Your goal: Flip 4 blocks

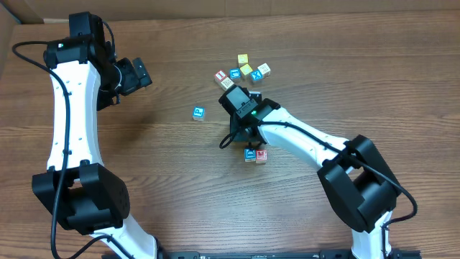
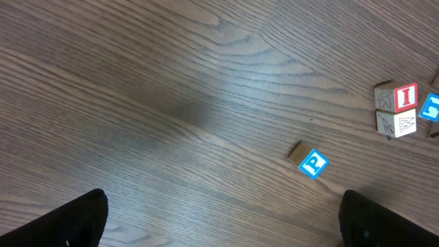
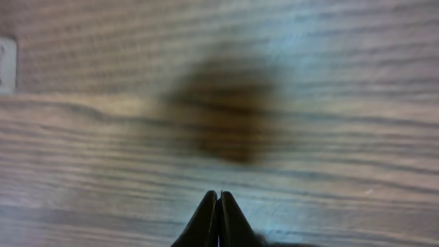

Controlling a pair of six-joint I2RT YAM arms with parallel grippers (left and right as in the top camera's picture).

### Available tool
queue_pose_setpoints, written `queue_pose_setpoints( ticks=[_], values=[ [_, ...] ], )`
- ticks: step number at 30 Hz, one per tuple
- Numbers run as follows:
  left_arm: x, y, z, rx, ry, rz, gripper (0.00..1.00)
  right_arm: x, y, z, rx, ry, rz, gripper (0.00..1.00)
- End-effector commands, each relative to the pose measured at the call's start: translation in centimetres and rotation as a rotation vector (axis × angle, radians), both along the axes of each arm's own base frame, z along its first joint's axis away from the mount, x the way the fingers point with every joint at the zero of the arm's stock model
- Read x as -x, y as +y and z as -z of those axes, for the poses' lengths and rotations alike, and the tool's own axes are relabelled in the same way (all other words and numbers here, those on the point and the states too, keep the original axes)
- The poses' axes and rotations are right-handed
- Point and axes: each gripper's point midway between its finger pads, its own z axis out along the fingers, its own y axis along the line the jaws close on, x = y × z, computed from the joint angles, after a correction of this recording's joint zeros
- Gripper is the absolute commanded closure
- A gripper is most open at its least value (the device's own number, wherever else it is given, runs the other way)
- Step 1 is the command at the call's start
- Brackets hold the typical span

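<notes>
A blue-faced block [image 1: 251, 153] and a red-faced block [image 1: 261, 155] sit side by side in mid-table. Just to their upper left my right gripper [image 1: 230, 139] hovers, apart from them. In the right wrist view the right gripper [image 3: 219, 196] is shut on nothing, over bare wood. A lone blue block [image 1: 198, 113] marked "P" [image 2: 314, 164] lies further left. My left gripper [image 1: 142, 74] is raised at the upper left. In the left wrist view the left gripper [image 2: 221, 202] is wide open with only wood between its fingers [image 2: 82, 219].
A cluster of cubes lies at the back: a red-and-cream cube [image 1: 221, 75], a cream cube [image 1: 228, 83], a blue cube [image 1: 235, 74], two yellow cubes [image 1: 244, 65], the blue "X" cube [image 1: 256, 75] and another cream cube [image 1: 264, 69]. A pale corner [image 3: 5, 65] shows at the right wrist view's left edge.
</notes>
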Motion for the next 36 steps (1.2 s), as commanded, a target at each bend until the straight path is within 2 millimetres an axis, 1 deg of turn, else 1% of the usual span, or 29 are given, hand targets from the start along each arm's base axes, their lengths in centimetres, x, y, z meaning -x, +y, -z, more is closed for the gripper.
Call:
queue_pose_setpoints(
  ticks=[1,7,13,36],
  values=[
    [0.1,0.1,0.4,0.000,0.013,-0.016,0.00,1.0,0.3,0.4,-0.002,0.031,-0.018,0.96],
    [0.1,0.1,0.4,0.000,0.013,-0.016,0.00,2.0,-0.6,0.7,0.036,0.076,-0.017,0.96],
    [0.1,0.1,0.4,0.000,0.013,-0.016,0.00,2.7,-0.6,0.8,0.032,0.109,-0.023,0.96],
    [0.1,0.1,0.4,0.000,0.013,-0.016,0.00,3.7,-1.2,1.0,0.055,0.151,-0.024,0.96]
  ],
)
